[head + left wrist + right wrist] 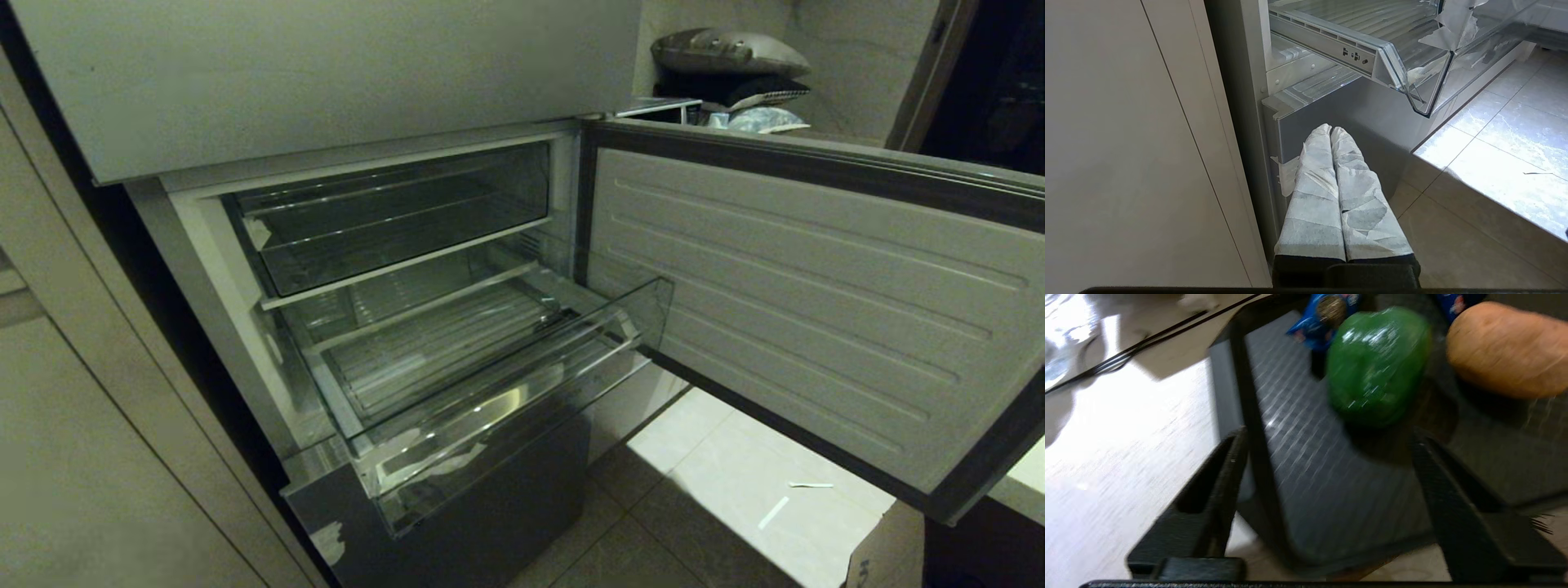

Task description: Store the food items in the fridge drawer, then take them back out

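Observation:
The fridge drawer, a clear ribbed bin, is pulled out of the open fridge and holds nothing; its corner also shows in the left wrist view. Neither arm appears in the head view. In the right wrist view the food items lie in a dark tray: a glossy green pepper and, beside it, a tan-orange lump. My right gripper hovers open over the tray, the pepper just beyond its fingertips, nothing between them. My left gripper, white-wrapped, hangs shut and empty below the drawer's corner.
A shallower clear bin sits above the drawer. The fridge door swings wide to the right over the tiled floor. Blue snack packets lie behind the pepper. The tray rests on a pale surface.

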